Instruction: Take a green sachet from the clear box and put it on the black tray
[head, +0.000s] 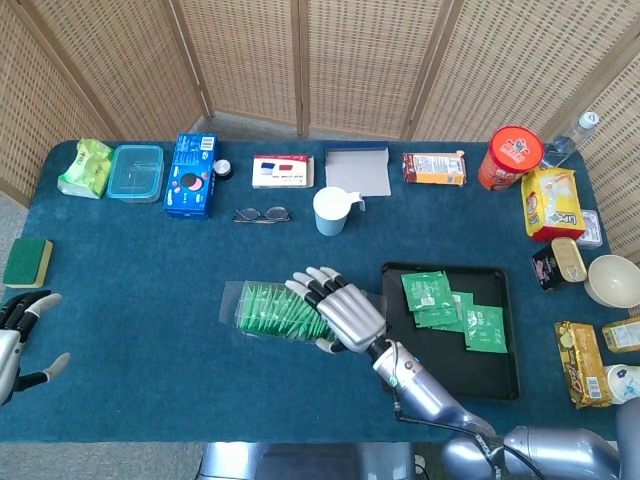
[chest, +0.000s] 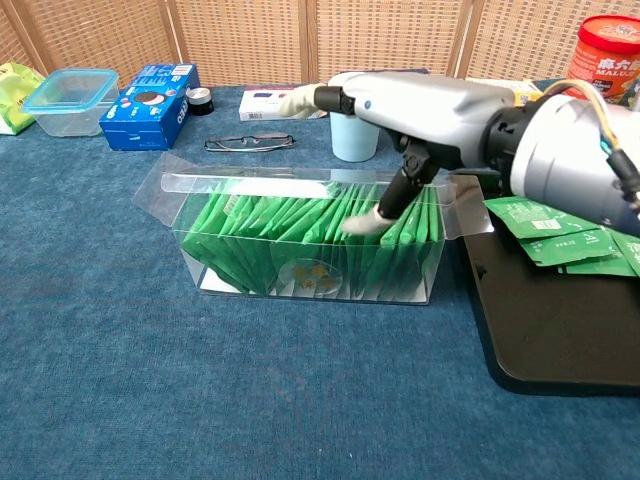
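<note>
The clear box (chest: 310, 235) is a long rectangular container of thin transparent plastic, standing open-topped on the blue, felt-textured table (head: 150, 330), with its end flaps folded outward. It is packed along its whole length with flat green sachets (chest: 270, 235) standing on edge and leaning in a row. Just right of the clear box lies the black tray (head: 500, 375), a shallow rectangle with a raised rim and rounded corners; several loose green sachets (head: 445, 300) lie flat and overlapping on the half of the tray farther from the robot, while the nearer half is bare. The right hand (head: 335, 310), grey-shelled with pale fingertips, is positioned over the right portion of the clear box with its fingers spread and extended flat above the sachet tops; in the chest view the thumb tip points down above the sachets. It grasps nothing. The left hand (head: 18, 335) sits well left of the clear box, at the table's near-left edge, its fingers apart and holding nothing. Beyond the clear box, a pale blue cup (head: 330, 211) and a pair of glasses (head: 262, 214) stand apart from it, with open cloth between. Left of the clear box the blue surface runs unobstructed to a green sponge (head: 27, 262) at the table edge.
</note>
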